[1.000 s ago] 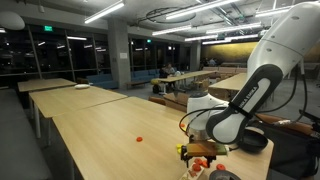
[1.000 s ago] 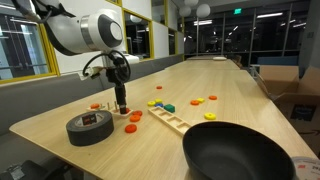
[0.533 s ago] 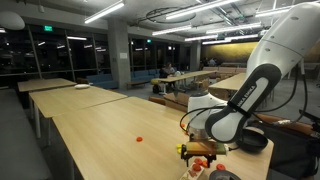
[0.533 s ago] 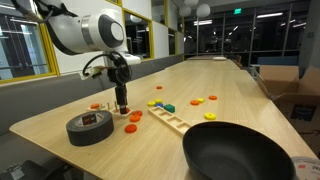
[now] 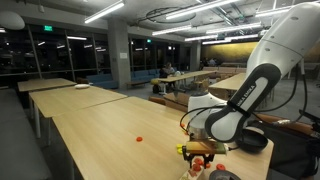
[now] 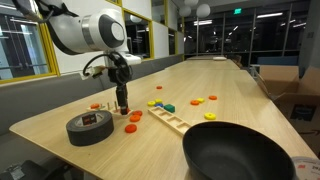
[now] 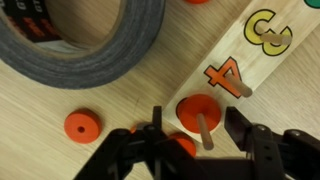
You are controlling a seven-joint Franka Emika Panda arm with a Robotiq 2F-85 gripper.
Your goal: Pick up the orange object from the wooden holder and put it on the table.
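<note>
In the wrist view an orange object point(image 7: 190, 108), a small disc, sits on a peg of the wooden holder point(image 7: 262, 62) just below the painted 4. My gripper point(image 7: 195, 122) straddles it, one finger on each side, with a small gap left on both sides. In an exterior view the gripper point(image 6: 121, 103) points straight down at the near end of the holder point(image 6: 170, 118) on the table point(image 6: 220, 80). The arm's bulk shows in an exterior view, with the gripper point(image 5: 200, 152) low over the table edge.
A grey tape roll point(image 6: 90, 126) lies close beside the gripper. Loose orange discs point(image 6: 131, 127) point(image 7: 82, 125) lie on the table near it. Yellow, blue and green pieces point(image 6: 160, 104) sit past the holder. A large black bowl point(image 6: 235, 152) stands in front.
</note>
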